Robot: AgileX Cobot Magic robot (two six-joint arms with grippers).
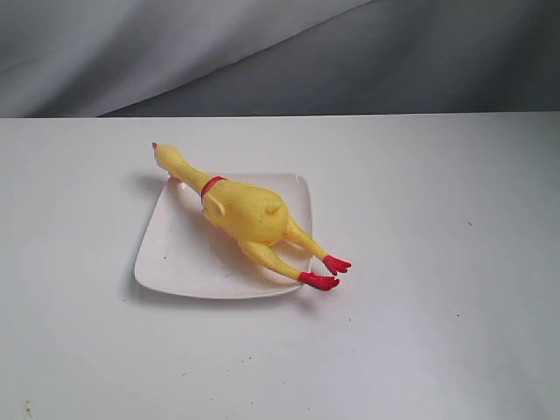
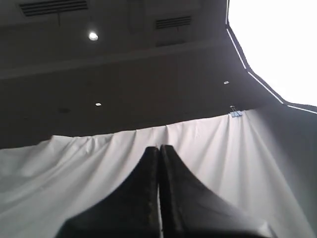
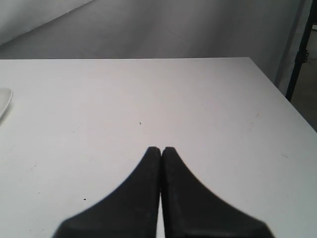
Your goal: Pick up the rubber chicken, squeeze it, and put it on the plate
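Yellow rubber, and it lies on the plate: the rubber chicken rests diagonally across the white square plate, its plump body on the plate's far right part. The long axis runs corner to corner. The head and red comb stick out past the plate's far left corner, and the red feet hang over the near right rim onto the table (the toy is plainly longer than the plate). Judged from this, the placing looks done, and no further grasp seems called for.

Neither arm shows in the exterior view, so both stand well apart from the plate. The right gripper has its jaws pressed together with nothing between them. It is aimed low across the bare tabletop, and only a sliver of the plate's rim shows at the edge of its picture, so the chicken lies off to that side and not ahead of it. The left gripper is likewise closed and empty, but tilted upward: its camera sees draped white cloth and a dark ceiling with a lamp, and no table at all.

If the toy needed nudging, the right arm looks the readier — it at least faces the table.
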